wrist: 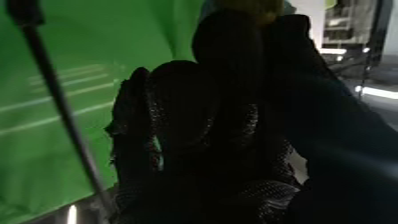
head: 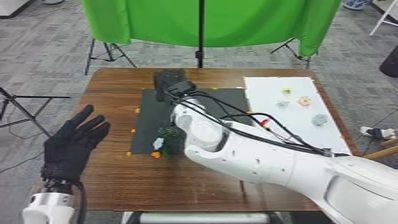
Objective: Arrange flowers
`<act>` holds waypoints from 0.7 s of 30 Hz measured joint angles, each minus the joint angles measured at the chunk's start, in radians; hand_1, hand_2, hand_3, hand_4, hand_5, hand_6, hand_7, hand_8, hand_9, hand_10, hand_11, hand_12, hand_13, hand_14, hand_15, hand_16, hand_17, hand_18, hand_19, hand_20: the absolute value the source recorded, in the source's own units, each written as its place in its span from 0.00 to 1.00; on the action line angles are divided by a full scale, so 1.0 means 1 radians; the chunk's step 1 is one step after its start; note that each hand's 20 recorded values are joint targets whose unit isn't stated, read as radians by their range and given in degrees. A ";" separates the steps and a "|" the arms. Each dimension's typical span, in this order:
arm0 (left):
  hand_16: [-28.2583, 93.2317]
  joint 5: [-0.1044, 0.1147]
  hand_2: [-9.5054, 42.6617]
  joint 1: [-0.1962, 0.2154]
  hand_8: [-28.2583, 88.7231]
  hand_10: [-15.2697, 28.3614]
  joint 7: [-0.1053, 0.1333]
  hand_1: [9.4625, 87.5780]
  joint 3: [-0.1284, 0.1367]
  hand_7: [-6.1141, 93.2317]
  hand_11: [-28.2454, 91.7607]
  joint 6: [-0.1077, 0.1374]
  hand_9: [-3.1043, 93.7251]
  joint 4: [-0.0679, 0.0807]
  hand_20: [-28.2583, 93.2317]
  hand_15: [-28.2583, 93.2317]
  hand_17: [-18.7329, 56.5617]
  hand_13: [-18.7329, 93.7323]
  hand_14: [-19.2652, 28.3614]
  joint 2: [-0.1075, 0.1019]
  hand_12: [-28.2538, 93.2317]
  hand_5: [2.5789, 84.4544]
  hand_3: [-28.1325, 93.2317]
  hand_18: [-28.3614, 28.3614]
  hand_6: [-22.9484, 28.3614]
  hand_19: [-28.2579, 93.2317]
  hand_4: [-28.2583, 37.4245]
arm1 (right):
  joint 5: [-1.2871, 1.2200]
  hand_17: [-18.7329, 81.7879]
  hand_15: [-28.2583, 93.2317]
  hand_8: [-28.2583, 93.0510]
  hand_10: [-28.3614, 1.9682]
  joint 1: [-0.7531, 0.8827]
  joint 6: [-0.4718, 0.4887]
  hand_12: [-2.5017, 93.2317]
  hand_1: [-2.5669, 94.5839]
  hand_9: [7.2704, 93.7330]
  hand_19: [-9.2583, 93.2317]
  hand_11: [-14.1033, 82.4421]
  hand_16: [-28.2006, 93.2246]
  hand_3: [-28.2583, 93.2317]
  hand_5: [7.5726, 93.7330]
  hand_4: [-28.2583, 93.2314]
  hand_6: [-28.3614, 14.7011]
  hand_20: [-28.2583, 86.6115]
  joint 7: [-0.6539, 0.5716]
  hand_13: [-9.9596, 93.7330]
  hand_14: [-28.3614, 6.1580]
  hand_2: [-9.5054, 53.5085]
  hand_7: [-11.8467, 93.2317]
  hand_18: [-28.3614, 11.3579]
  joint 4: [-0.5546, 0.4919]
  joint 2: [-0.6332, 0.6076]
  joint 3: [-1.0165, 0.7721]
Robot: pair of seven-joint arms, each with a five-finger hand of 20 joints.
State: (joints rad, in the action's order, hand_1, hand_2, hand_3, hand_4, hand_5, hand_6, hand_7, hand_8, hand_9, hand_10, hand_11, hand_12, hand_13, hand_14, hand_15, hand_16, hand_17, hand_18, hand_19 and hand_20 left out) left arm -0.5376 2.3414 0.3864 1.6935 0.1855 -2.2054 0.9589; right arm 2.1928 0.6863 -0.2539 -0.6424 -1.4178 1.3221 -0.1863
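My right hand [head: 169, 82] is at the far edge of the dark mat [head: 213, 97] in the head view. In the right wrist view, the thumb and fingers of this hand [wrist: 187, 110] are bunched together. My left hand [head: 69, 147] rests open over the table's left side. A dark green stem cluster [head: 167, 132] with a pale blue flower [head: 158, 143] lies on the mat beside my right forearm, near an orange piece [head: 155, 155]. Yellow [head: 287, 91], peach [head: 305, 101] and pale blue-grey [head: 320, 119] flowers lie on the white board.
The white board [head: 266, 85] covers the right part of the brown table [head: 111, 175]. A small red item [head: 265, 121] is beside the right arm's cables. My right arm spans the table from the near right corner. A green cloth [head: 151, 22] hangs beyond the far edge.
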 measured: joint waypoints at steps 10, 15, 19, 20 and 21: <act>0.16 0.001 0.30 -0.061 0.16 0.84 -0.003 0.15 -0.012 0.17 0.42 -0.001 0.41 0.007 0.28 0.64 0.12 0.38 1.00 -0.021 0.32 0.43 0.91 0.99 0.63 0.70 0.01 | -0.037 0.45 0.82 0.22 0.65 -0.003 0.110 0.25 0.54 0.92 0.91 0.55 0.41 0.76 0.88 0.00 0.77 0.56 -0.051 0.81 0.65 0.00 0.23 0.22 0.018 0.000 0.032; 0.16 0.006 0.30 -0.083 0.16 0.83 -0.002 0.15 -0.025 0.17 0.42 -0.001 0.41 0.015 0.28 0.64 0.12 0.38 1.00 -0.040 0.32 0.43 0.91 0.99 0.63 0.70 0.01 | -0.037 0.44 0.83 0.21 0.65 -0.003 0.144 0.24 0.53 0.89 0.90 0.56 0.40 0.74 0.82 0.00 0.77 0.58 -0.050 0.79 0.65 0.00 0.23 0.22 0.025 -0.001 0.042; 0.16 0.007 0.30 -0.115 0.16 0.83 -0.013 0.15 -0.032 0.17 0.42 -0.001 0.41 0.026 0.28 0.64 0.12 0.38 1.00 -0.045 0.32 0.43 0.91 0.99 0.63 0.70 0.01 | -0.029 0.43 0.84 0.20 0.64 -0.002 0.202 0.24 0.51 0.88 0.90 0.57 0.40 0.74 0.78 0.00 0.77 0.58 -0.035 0.78 0.64 0.00 0.24 0.22 0.032 0.005 0.033; 0.16 0.008 0.30 -0.121 0.16 0.83 -0.015 0.15 -0.033 0.17 0.42 -0.001 0.41 0.027 0.28 0.64 0.12 0.38 1.00 -0.045 0.32 0.43 0.91 0.99 0.63 0.70 0.01 | -0.029 0.43 0.84 0.19 0.64 -0.002 0.208 0.24 0.50 0.87 0.90 0.57 0.40 0.75 0.77 0.00 0.77 0.58 -0.032 0.78 0.64 0.00 0.24 0.22 0.032 0.005 0.032; 0.16 0.008 0.30 -0.124 0.16 0.83 -0.016 0.15 -0.033 0.17 0.42 -0.001 0.40 0.027 0.28 0.64 0.12 0.38 1.00 -0.046 0.32 0.43 0.90 0.99 0.63 0.70 0.01 | -0.028 0.43 0.84 0.18 0.64 -0.002 0.210 0.24 0.50 0.87 0.90 0.57 0.40 0.75 0.76 0.00 0.77 0.58 -0.030 0.78 0.64 0.00 0.24 0.22 0.032 0.005 0.031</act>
State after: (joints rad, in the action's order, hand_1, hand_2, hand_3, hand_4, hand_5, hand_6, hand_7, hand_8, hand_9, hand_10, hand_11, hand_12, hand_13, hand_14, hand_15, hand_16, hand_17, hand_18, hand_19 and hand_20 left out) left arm -0.5294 2.2171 0.3705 1.6601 0.1848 -2.1783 0.9132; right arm 2.1649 0.6844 -0.0442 -0.6724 -1.3860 1.3276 -0.1553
